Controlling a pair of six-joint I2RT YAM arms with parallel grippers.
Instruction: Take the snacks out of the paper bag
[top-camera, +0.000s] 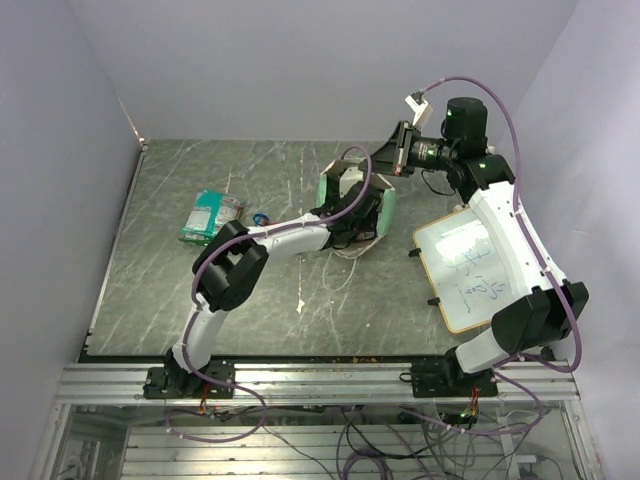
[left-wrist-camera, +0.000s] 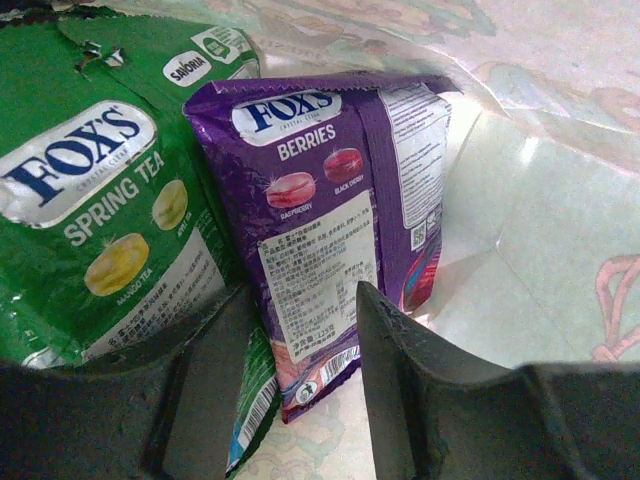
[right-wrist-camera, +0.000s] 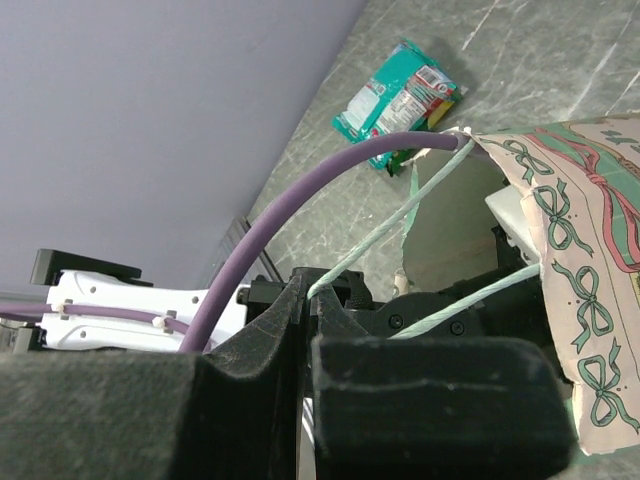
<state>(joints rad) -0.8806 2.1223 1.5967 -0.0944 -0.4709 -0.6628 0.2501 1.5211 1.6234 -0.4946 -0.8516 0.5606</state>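
While the grey marbled table (top-camera: 160, 300) is carrying everything, the two arms are meeting over its far middle. The right arm (top-camera: 520, 250) is arching up over a wood-framed whiteboard (top-camera: 465, 270) that is lying flat on the right side of the table. The left arm (top-camera: 290, 238) is stretching across from the left and is plunging its wrist into the mouth of the paper bag (top-camera: 387, 208).

That bag is sitting near the centre of the table, just left of the whiteboard, with its mint side showing and its printed bow-pattern panel (right-wrist-camera: 590, 250) facing the right wrist camera.

Inside the bag, a green Fox's Spring Tea candy bag (left-wrist-camera: 90, 220) is leaning beside a purple Fox's Berries candy bag (left-wrist-camera: 320, 230), the two overlapping at their edges. Out on the table, well to the left of the paper bag, a green snack packet (top-camera: 205, 215) is lying flat. A small blue snack (top-camera: 260, 217), too small to read, is resting just beside it.

The left gripper (left-wrist-camera: 303, 300) is hovering over the lower end of the Berries bag. Its fingers (left-wrist-camera: 215, 390) are standing apart on either side of the label and are clamping nothing.

The right gripper (right-wrist-camera: 308, 300) is hanging above the bag's rim. Its fingers are pressing fully together and are pinching the pale string handle (right-wrist-camera: 400, 225), which is running taut from them to the bag. A purple cable (right-wrist-camera: 300, 190) is curving past.
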